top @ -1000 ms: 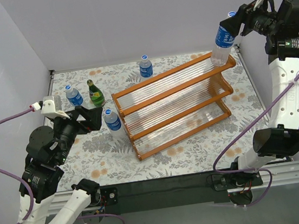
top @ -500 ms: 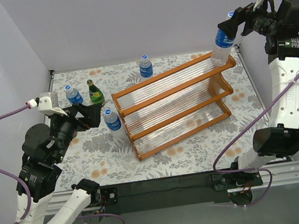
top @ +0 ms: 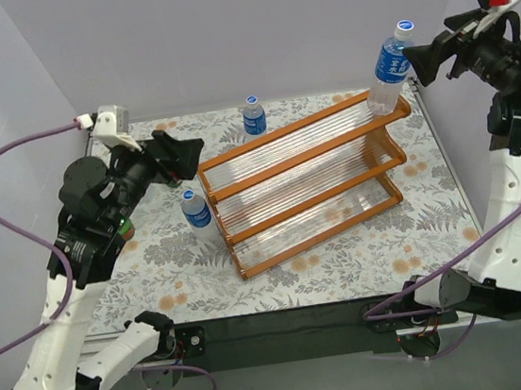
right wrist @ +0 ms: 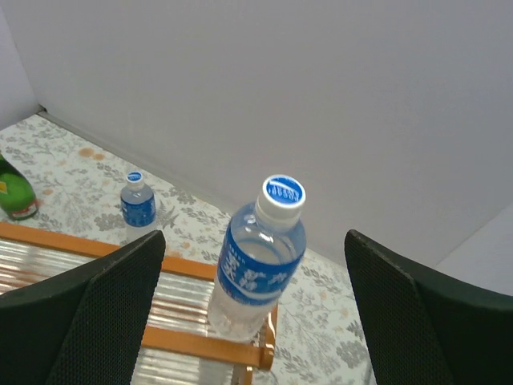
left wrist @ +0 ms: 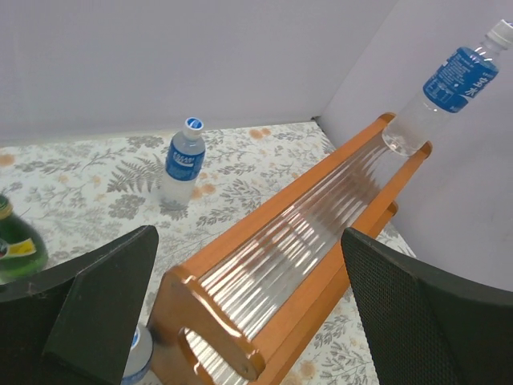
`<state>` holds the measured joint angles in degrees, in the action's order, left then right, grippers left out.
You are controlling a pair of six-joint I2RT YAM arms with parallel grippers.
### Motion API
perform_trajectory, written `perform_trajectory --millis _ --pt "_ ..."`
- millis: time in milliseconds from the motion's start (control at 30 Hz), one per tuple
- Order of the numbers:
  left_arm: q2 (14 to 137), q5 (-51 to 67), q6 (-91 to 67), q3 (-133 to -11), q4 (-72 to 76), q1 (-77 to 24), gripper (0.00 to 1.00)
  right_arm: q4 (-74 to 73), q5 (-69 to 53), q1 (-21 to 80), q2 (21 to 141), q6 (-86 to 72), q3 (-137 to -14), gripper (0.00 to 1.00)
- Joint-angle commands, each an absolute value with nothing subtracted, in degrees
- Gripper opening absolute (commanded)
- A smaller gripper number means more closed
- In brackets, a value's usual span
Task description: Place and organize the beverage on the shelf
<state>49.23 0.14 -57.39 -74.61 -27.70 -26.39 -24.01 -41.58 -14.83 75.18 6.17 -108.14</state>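
Note:
The shelf (top: 307,184), an orange-brown stepped rack with pale slatted tiers, stands mid-table. One clear beverage bottle (top: 387,67) with a blue label stands on the right end of its top tier. My right gripper (top: 423,59) is open just right of it, not touching; in the right wrist view the bottle (right wrist: 260,257) shows free between the wide-apart fingers (right wrist: 96,313). My left gripper (top: 185,157) hangs open above the shelf's left end (left wrist: 240,313), holding nothing. A clear bottle (top: 196,210) stands beside that end, another (top: 253,116) behind the shelf. A green bottle (left wrist: 16,249) shows at the left wrist view's edge.
White walls close the table at the back and both sides. The left arm (top: 100,205) hides the far-left corner of the floral tablecloth (top: 345,261) in the top view. The right arm (top: 509,126) rises along the right wall.
My right gripper opened, let go of the bottle on the top tier and drew back to the right. My left arm lifted and swung toward the back, over the left bottles.

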Motion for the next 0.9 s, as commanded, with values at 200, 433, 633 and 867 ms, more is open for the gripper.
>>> perform_trajectory --millis 200,433,633,867 --pt "68.17 9.14 -54.5 -89.46 -25.48 -26.63 0.97 -25.48 -44.65 -22.5 58.91 8.34 -92.57 0.98" --pt "84.07 9.49 -53.88 -102.2 -30.14 -26.28 0.95 -32.34 -42.37 -22.5 51.86 13.7 -86.59 0.98" --pt "100.17 13.17 -51.16 -120.02 -39.63 -24.44 0.86 -36.29 -41.57 -22.5 47.38 17.13 -82.97 0.98" --pt "112.67 20.47 -49.84 -129.61 -39.46 -19.17 0.82 -39.46 -44.47 -22.5 45.0 19.16 -78.66 0.98"
